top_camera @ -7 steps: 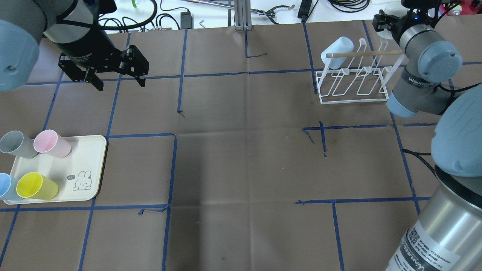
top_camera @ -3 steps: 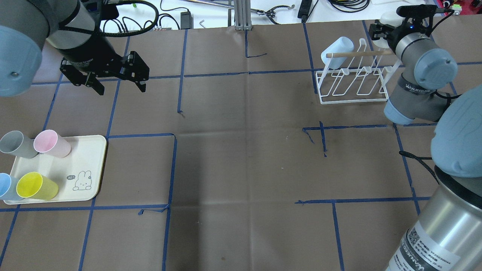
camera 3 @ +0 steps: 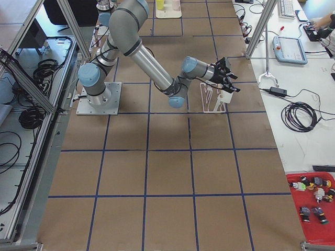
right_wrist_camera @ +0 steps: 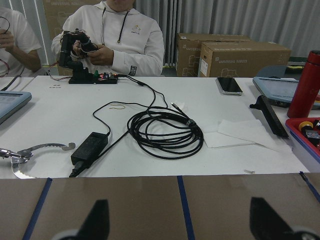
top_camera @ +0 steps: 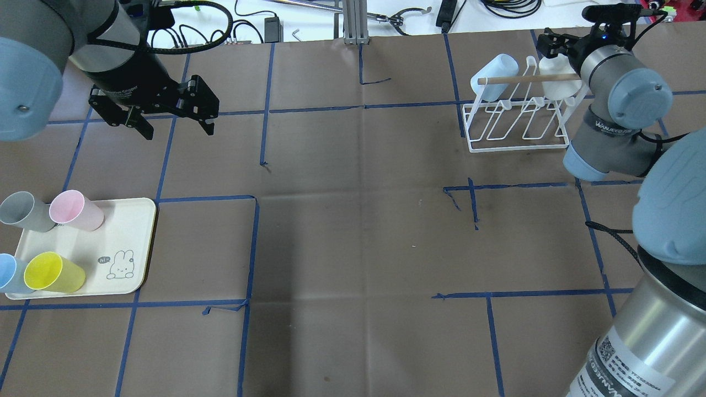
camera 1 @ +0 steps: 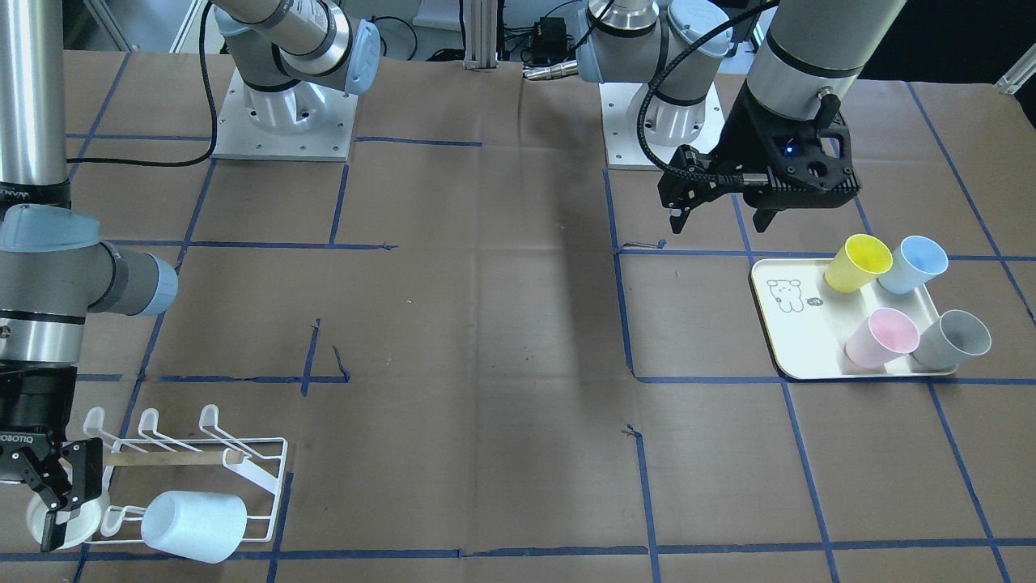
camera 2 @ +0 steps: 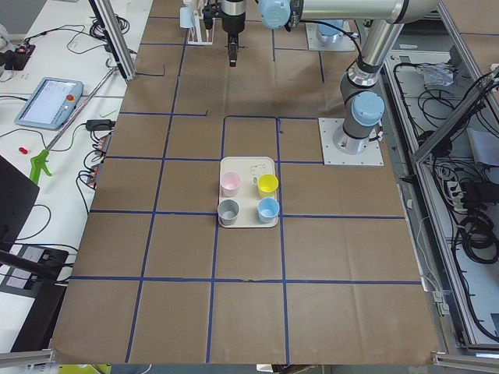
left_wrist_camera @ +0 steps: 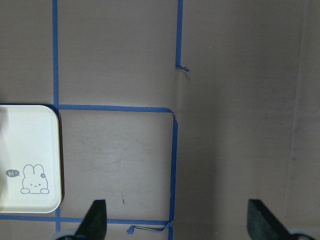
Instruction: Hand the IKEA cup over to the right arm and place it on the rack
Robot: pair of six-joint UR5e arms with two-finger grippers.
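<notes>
Left pincer (top_camera: 177,128) hangs wide open, well apart from the rack (top_camera: 518,80) and close to the tray (top_camera: 129,231). Right pincer (right_wrist_camera: 179,222), fingers likewise spread and empty, hovers at the rack's end nearest the right arm. The white cup (top_camera: 553,77) sits just beneath it on the rack, so that arm is nearer.

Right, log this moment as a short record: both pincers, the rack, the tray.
left pincer: open, empty, in the air, apart from the cream rectangular tray
right pincer: open, at the right end of the white wire rack
rack load: pale blue plastic cup tilted over a left-end prong; white plastic cup at the right end by the right pincer, seating unclear
tray load: four upright plastic cups, grey, pink, blue, yellow
</notes>
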